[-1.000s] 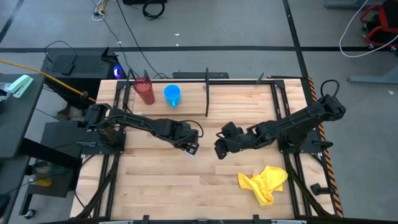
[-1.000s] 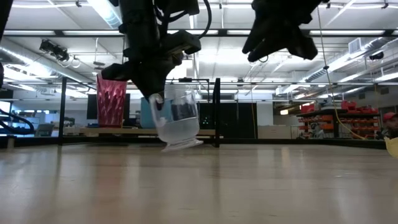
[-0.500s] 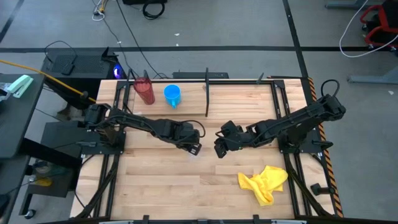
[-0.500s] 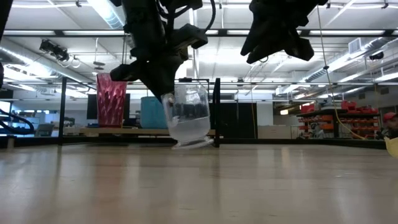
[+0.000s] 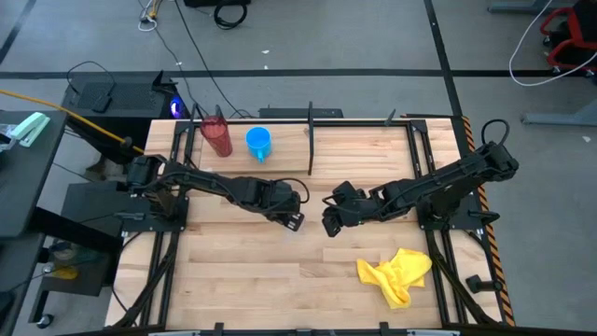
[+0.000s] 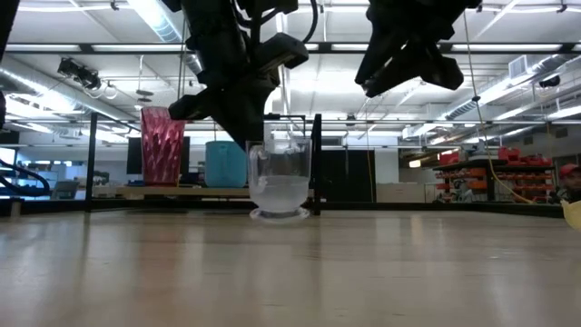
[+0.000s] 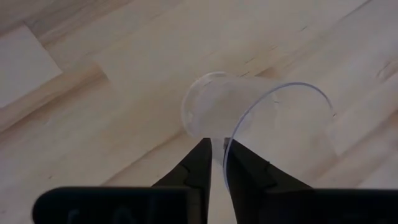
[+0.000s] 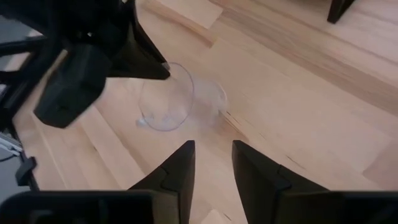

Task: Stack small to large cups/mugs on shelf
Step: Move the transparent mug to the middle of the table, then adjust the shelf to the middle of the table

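Straddling the clear cup's rim, the left gripper's jaws are slightly parted; right gripper's open, empty.

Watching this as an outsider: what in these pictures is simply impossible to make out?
- Clear cup: in the high view the left gripper above it covers it.
- Whether the left gripper's fingers pinch the cup's rim or just straddle it: left wrist view is too close to tell.
- Blue cup: low view, partly behind the left arm.
- Yellow cloth: low view shows only a sliver at the right edge.
- Right gripper: hovers beside the cup, holding nothing.
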### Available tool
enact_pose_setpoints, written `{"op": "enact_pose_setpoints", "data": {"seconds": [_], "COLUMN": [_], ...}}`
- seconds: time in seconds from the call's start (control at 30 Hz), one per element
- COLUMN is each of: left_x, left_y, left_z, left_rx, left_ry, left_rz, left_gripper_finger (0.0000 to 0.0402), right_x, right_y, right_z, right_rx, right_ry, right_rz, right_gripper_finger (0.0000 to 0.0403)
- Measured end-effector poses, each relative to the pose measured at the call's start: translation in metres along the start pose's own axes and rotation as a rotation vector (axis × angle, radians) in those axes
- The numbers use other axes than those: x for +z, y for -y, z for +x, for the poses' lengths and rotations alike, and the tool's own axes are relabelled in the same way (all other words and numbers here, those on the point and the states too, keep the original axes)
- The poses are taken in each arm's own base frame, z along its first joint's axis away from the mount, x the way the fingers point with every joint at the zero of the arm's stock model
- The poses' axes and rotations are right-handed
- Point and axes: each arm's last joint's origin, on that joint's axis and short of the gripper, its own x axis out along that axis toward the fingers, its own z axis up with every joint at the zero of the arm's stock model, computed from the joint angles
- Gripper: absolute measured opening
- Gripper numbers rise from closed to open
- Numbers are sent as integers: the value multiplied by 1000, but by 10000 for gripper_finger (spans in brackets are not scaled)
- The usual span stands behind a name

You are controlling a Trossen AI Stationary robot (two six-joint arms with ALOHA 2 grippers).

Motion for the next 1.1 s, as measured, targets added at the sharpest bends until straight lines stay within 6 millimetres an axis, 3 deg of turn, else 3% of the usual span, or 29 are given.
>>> {"op": "enact_pose_setpoints", "data": {"seconds": [0.73,0.87,1.1], "left_x": [17,15,7], "left_y": [-10,-15,-31], "left_z": [-1,-16,-61], "left_rx": [-21,-13,66], "left_ry": [-47,-71,-37], "left_rz": [37,76,105], "left_gripper_finger": [103,99,98], "right_x": [-2,-3,0], "right_y": [0,-1,-1], "right_z": [0,0,1], "right_rx": [0,23,32], "right_ry": [-28,-67,-64], "right_rz": [100,102,111], "right_gripper_finger": [122,122,122]}}
